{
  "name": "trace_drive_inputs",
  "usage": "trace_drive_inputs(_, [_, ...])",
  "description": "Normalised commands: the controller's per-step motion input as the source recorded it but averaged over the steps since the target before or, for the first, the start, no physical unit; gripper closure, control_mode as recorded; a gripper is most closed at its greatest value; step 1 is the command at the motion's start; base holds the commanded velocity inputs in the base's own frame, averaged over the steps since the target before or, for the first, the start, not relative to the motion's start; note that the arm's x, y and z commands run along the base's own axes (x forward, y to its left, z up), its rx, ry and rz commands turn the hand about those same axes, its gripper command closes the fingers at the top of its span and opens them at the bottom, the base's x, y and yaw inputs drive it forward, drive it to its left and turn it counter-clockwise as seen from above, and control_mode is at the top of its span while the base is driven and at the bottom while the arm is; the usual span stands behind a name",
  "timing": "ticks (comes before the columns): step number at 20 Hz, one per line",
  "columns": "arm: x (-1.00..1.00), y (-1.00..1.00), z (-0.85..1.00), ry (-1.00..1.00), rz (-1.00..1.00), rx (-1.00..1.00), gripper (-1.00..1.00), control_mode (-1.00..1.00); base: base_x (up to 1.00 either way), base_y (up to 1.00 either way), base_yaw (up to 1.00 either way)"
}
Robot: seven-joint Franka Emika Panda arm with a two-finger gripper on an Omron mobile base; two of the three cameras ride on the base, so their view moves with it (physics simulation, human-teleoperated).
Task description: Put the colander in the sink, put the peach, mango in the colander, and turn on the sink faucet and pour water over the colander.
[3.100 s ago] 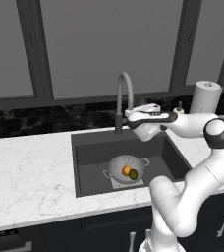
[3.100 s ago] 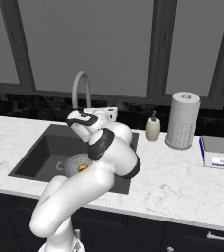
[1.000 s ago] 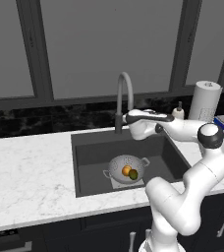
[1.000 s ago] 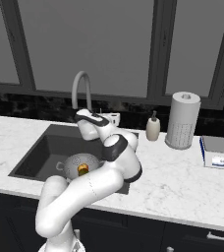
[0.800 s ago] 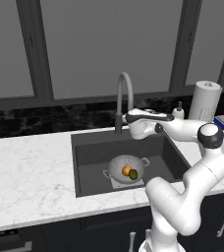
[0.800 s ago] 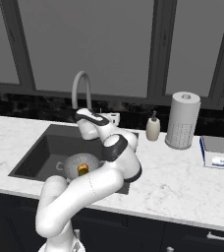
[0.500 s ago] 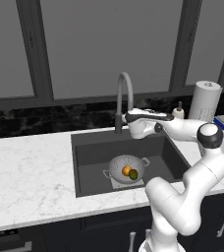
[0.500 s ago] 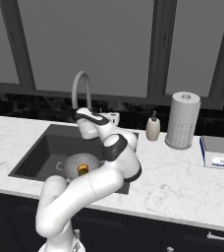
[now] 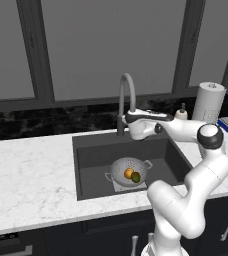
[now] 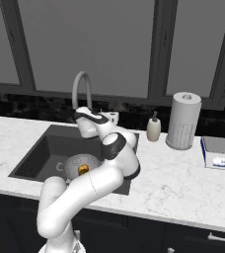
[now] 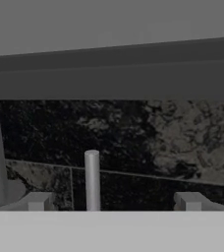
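Note:
The colander (image 9: 129, 171) sits on the floor of the dark sink (image 9: 96, 157), with the orange peach (image 9: 128, 173) and the greenish mango (image 9: 135, 177) side by side inside it. From the right base view the colander (image 10: 80, 162) and peach (image 10: 83, 169) peek out beside my arm. The gooseneck faucet (image 9: 126, 92) rises behind the basin. My gripper (image 9: 124, 119) is stretched out level to the faucet's base. In the hand view the gripper (image 11: 114, 202) is open, and the pale lever (image 11: 92, 179) stands upright between the fingertips (image 11: 38, 201), closer to the left one.
A paper towel roll (image 10: 183, 120), a soap bottle (image 10: 154, 129) and a blue-and-white box (image 10: 217, 150) stand on the marble counter (image 9: 26, 175) right of the sink. Dark backsplash and windows lie close behind the faucet.
Since about three seconds ago the hand has moved left to the faucet's base. Over the last second it has only crept slightly further left; colander and fruits stay put.

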Motion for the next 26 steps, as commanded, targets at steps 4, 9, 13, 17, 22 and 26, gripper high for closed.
trace_drive_inputs(4, [0.03, 0.04, 0.00, 0.00, -0.02, 0.00, -1.00, -1.00, 0.00, 0.00, 0.00])
trace_drive_inputs(9, [0.01, 0.00, 0.00, 0.00, -0.01, 0.00, -1.00, -1.00, 0.00, 0.00, 0.00])
trace_drive_inputs(13, [0.00, -0.15, 0.00, 0.00, -0.02, 0.00, -1.00, -1.00, 0.00, 0.00, 0.00])
trace_drive_inputs(17, [0.00, -0.26, 0.00, 0.00, -0.01, 0.00, -1.00, -1.00, 0.00, 0.00, 0.00])
trace_drive_inputs(22, [0.00, -0.29, 0.00, -0.01, 0.00, 0.00, -1.00, -1.00, 0.00, 0.00, 0.00])
trace_drive_inputs(26, [0.00, -0.25, 0.00, -0.01, 0.00, 0.00, -1.00, -1.00, 0.00, 0.00, 0.00])
